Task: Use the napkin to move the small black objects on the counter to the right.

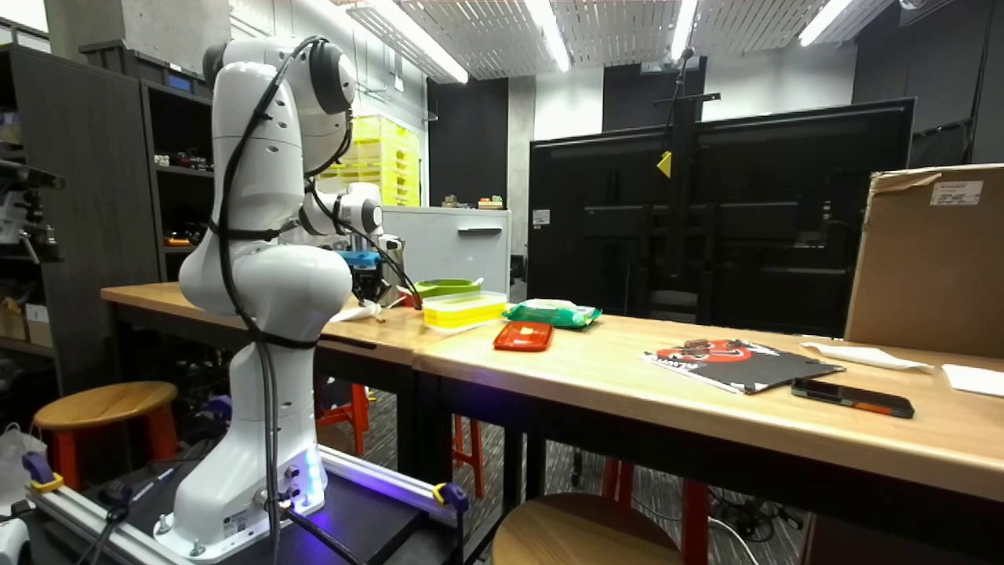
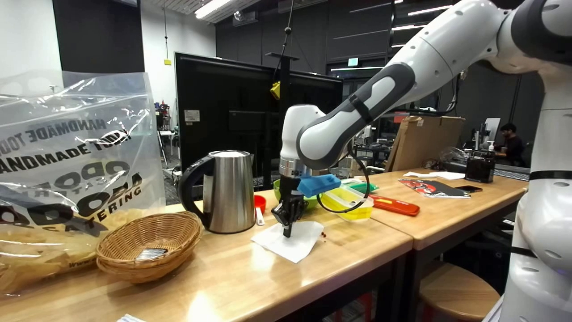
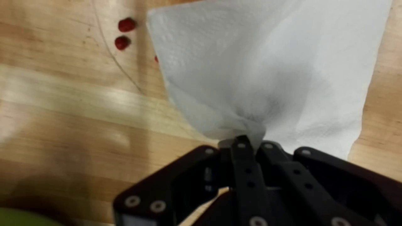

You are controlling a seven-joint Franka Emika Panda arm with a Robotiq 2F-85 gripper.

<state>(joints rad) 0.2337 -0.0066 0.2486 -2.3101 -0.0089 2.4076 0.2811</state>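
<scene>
The white napkin [image 3: 267, 72] lies on the wooden counter [image 3: 78, 125] in the wrist view, bunched up at my fingertips. It also shows flat-edged in an exterior view [image 2: 299, 249]. My gripper [image 3: 252, 144] points down, its fingers shut on a pinch of the napkin at counter height; it also shows in an exterior view [image 2: 288, 232]. Two small dark red bits [image 3: 122, 42] lie just left of the napkin in the wrist view. A third bit [image 3: 156, 59] is partly hidden by the napkin's edge. The bits also show beside the napkin in an exterior view [image 2: 323, 234].
A yellow container [image 2: 353, 208], a green bowl [image 2: 311, 203], a red cup [image 2: 260, 202] and a steel kettle [image 2: 230, 192] stand around the napkin. A wicker basket [image 2: 147, 268] is left of the kettle in an exterior view. A red case [image 1: 524, 336] and a green pack [image 1: 551, 314] lie past the container.
</scene>
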